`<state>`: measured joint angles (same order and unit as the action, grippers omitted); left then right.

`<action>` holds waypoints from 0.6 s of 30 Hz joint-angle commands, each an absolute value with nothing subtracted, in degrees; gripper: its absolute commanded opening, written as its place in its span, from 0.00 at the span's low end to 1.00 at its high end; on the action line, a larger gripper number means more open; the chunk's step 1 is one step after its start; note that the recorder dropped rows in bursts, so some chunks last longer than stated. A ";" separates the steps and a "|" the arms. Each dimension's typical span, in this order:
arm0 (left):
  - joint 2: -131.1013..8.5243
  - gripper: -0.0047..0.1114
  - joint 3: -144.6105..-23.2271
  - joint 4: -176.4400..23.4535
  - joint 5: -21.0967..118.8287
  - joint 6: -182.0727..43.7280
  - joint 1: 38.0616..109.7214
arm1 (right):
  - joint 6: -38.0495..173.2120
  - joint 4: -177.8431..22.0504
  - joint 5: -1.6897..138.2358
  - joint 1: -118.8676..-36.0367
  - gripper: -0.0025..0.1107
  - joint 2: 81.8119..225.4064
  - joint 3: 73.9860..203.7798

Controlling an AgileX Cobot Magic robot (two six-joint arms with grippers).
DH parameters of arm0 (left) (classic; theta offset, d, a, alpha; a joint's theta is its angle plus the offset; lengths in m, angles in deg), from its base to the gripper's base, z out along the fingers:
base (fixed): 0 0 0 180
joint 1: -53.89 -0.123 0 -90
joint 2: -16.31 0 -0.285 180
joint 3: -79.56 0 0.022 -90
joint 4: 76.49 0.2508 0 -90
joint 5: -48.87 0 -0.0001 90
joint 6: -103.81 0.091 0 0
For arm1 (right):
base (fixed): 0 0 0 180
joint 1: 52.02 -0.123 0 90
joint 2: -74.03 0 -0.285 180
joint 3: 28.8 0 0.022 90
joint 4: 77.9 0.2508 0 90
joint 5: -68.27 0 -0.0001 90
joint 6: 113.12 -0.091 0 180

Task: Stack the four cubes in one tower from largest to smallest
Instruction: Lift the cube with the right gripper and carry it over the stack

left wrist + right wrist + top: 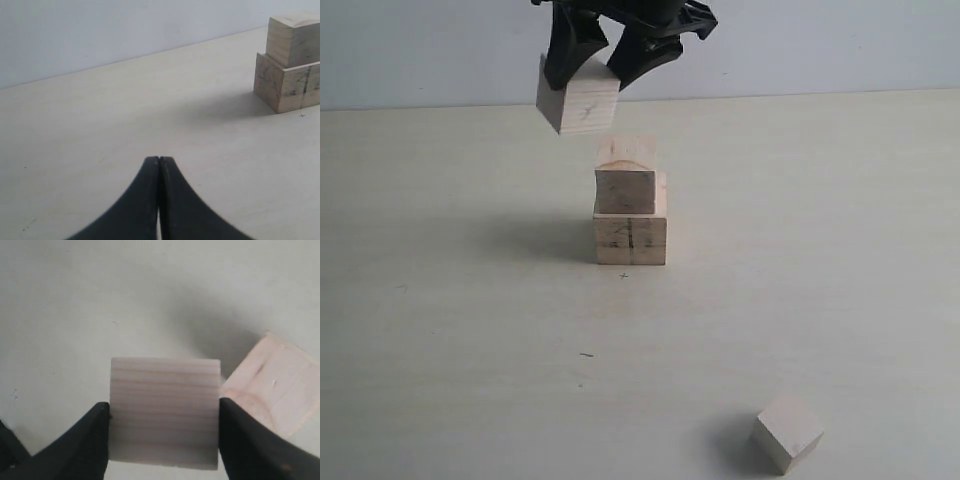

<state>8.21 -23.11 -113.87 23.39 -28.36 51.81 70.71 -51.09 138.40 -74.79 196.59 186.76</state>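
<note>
Opposite faces of the stiff, probably light pale wooden cube (pixel 586 108) sit clamped by the black right gripper (pixel 164 415); the left gripper (pixel 159 167) rests closed.

The right arm (pixel 660 15) leaves the exterior view's top edge. The stacked cubes (pixel 292 65) are cropped by the left wrist view's edge. Specks (pixel 586 354) on the tabletop (pixel 440 300) are too small to identify.

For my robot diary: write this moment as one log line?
right gripper: grips raised cube; stack: two cubes; loose cube: on table; left gripper: shut, empty
</note>
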 commanded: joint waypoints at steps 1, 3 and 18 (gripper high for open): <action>8.52 0.04 -23.23 -113.86 23.49 -28.36 52.19 | 63.94 -61.73 138.24 -74.72 0.32 196.36 187.68; 8.52 0.04 -23.23 -113.86 23.49 -28.36 52.19 | 60.70 -65.86 138.24 -74.72 0.32 196.36 188.21; 8.52 0.04 -23.23 -113.86 23.49 -28.36 52.19 | 33.09 -85.43 138.24 -83.97 0.27 196.62 188.22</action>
